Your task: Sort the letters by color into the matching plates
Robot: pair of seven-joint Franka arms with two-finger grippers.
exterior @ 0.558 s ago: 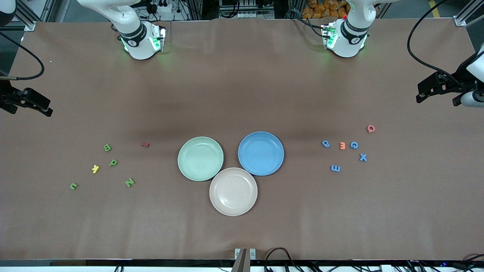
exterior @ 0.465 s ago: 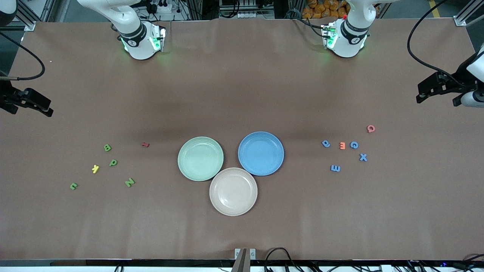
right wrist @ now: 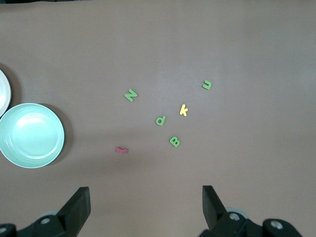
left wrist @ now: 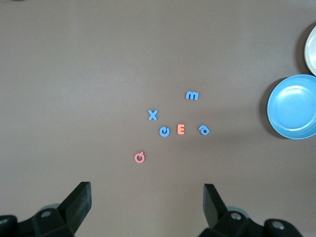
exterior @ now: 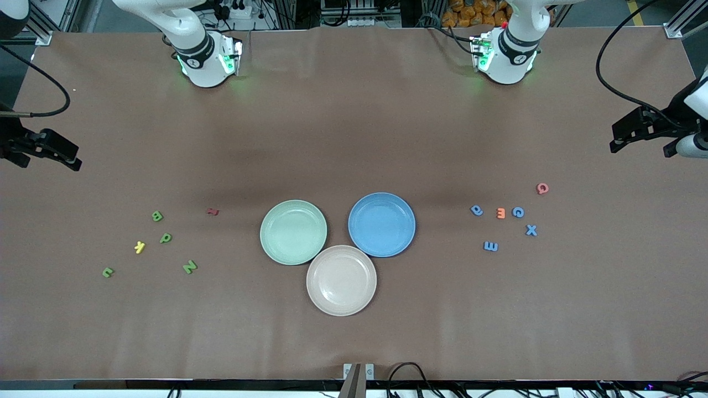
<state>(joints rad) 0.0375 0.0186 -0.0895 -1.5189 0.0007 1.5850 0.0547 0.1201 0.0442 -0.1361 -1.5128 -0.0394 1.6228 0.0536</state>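
Observation:
A mint green plate (exterior: 293, 232) and a blue plate (exterior: 381, 224) sit empty mid-table. Green letters (exterior: 165, 238) lie scattered toward the right arm's end, with a yellow letter (exterior: 140, 247) and a red one (exterior: 213, 211) among them. Blue letters (exterior: 490, 246) lie toward the left arm's end, with an orange one (exterior: 500, 213) and a pink one (exterior: 542, 188). My right gripper (exterior: 63, 155) hangs open and empty over that end's edge, looking down on the green letters (right wrist: 160, 120). My left gripper (exterior: 622, 135) is open and empty above the blue letters (left wrist: 153, 115).
A beige plate (exterior: 341, 280) touches both coloured plates on the side nearer the front camera. The brown table cover (exterior: 354, 138) stretches bare between the arm bases and the plates. Cables run along the table's front edge.
The right gripper has crept slightly inward over the table. The left gripper, letters and plates stay where they were.

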